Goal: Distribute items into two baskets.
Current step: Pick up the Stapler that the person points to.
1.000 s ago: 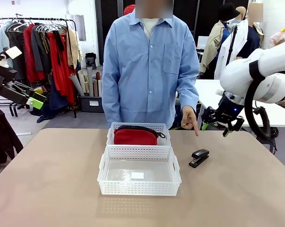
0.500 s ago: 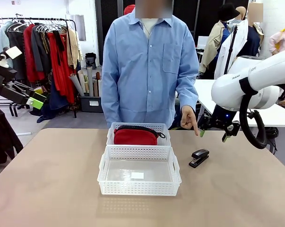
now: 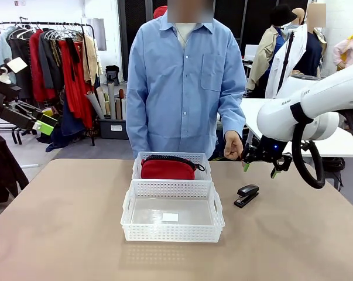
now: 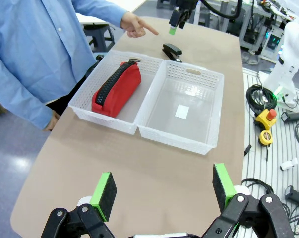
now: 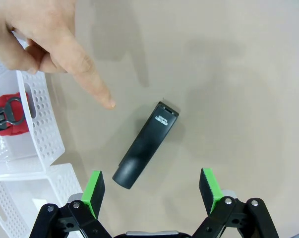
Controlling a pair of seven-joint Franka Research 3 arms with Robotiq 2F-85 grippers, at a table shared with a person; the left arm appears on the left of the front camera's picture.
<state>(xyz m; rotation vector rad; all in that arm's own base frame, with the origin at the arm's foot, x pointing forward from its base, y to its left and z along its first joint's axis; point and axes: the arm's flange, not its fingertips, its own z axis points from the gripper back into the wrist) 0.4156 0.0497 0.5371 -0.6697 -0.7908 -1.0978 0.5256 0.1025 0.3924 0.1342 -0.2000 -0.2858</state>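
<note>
- Right gripper (image 3: 260,168) hangs above the table with its jaws spread wide and nothing between them; in its wrist view the small black stapler (image 5: 145,145) lies flat just beyond the two green pads
- A person's hand (image 3: 233,146) is just beside that gripper, one finger pointing down at the stapler without touching it
- Stapler rests on the bare table (image 3: 65,222), near the right end of the nearer basket (image 3: 171,234) and outside both baskets
- Nearer basket, the one with a small white label, holds nothing
- Red pouch (image 3: 167,168) already lies in the farther basket (image 3: 170,156), so that half looks done
- Left gripper (image 4: 163,191) is also wide open and empty, held high and well apart from the baskets
- Judging by this, one item of two is placed; the stapler has yet to be grasped, carried to the nearer basket and let go
</note>
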